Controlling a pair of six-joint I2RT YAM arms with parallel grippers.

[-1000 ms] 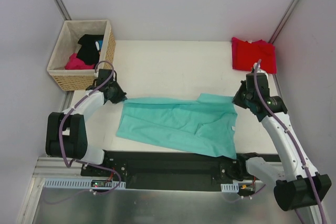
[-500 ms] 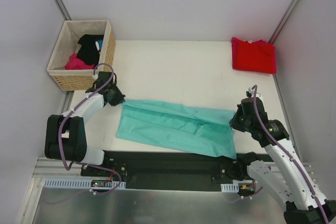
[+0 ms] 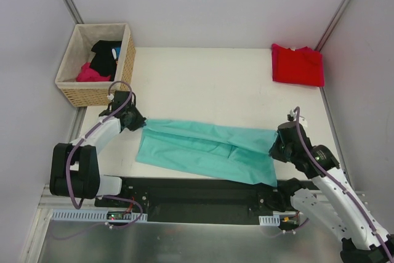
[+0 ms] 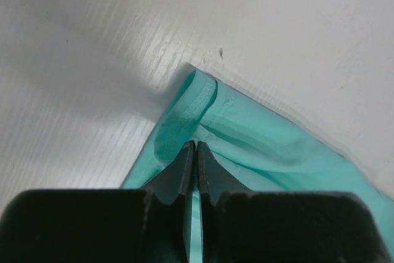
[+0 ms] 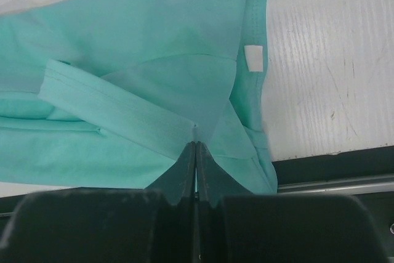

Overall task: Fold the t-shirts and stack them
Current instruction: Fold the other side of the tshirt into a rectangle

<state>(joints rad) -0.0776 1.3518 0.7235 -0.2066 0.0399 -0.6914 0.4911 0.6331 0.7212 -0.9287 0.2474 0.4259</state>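
Drawn nearer, the right hand (image 3: 274,146) — like the left hand (image 3: 141,121) — pinches the teal t-shirt (image 3: 203,149).

The teal shirt (image 3: 203,152) lies in a long folded band along the near side of the table (image 3: 203,84), my left gripper (image 3: 140,121) at its far left corner, my right gripper (image 3: 275,149) at its right end. The red shirt (image 3: 297,64) sits folded far right, a basket (image 3: 92,95) far left.

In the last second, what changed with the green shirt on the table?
The right hand pulled the far edge of the teal t-shirt well toward the robot, the left hand only slightly, folding it into a narrower band. Both stayed clamped on it. The red t-shirt and the basket did not move.
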